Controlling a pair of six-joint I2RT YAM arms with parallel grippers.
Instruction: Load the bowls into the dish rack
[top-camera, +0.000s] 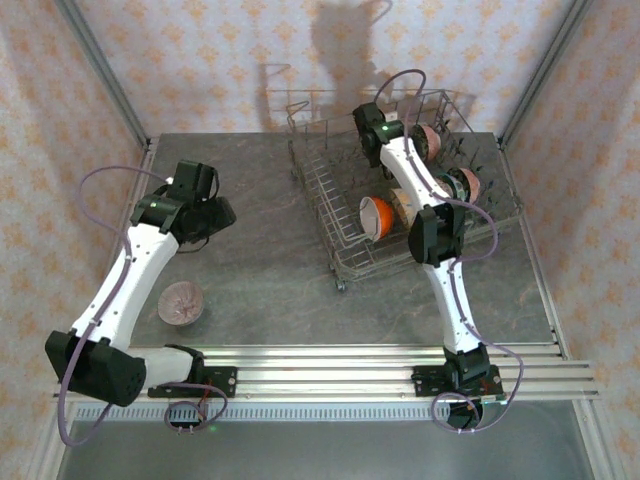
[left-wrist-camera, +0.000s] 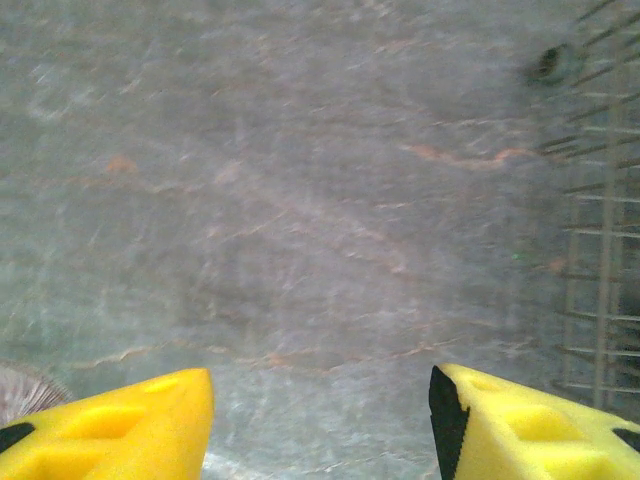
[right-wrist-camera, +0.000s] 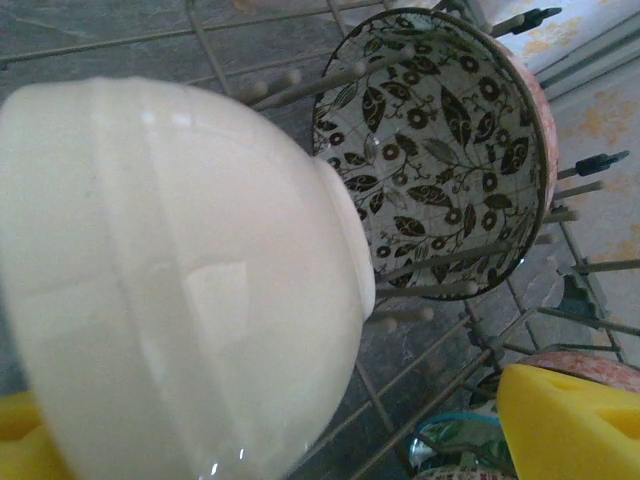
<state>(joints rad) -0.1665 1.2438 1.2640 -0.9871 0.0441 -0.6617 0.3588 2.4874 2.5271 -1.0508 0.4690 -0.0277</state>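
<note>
The right gripper (right-wrist-camera: 268, 425) is released, its yellow fingers (right-wrist-camera: 570, 420) spread either side of a cream-white bowl (right-wrist-camera: 180, 260) tipped among the tines of the dish rack (top-camera: 322, 200), beside a leaf-patterned bowl (right-wrist-camera: 440, 150). The left gripper (left-wrist-camera: 320, 390) (jaws parted, nothing between) hovers over the table (left-wrist-camera: 300, 200), and a pink-brown bowl (top-camera: 181, 302) sits near that arm's base

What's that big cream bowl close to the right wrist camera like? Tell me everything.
The cream bowl is plain, glossy and ceramic-looking, with faint ridged bands and a foot ring. It lies tipped on its side among the dish rack tines, foot toward a leaf-patterned bowl; contact there is unclear. The right gripper straddles it, one yellow finger standing clear.
</note>
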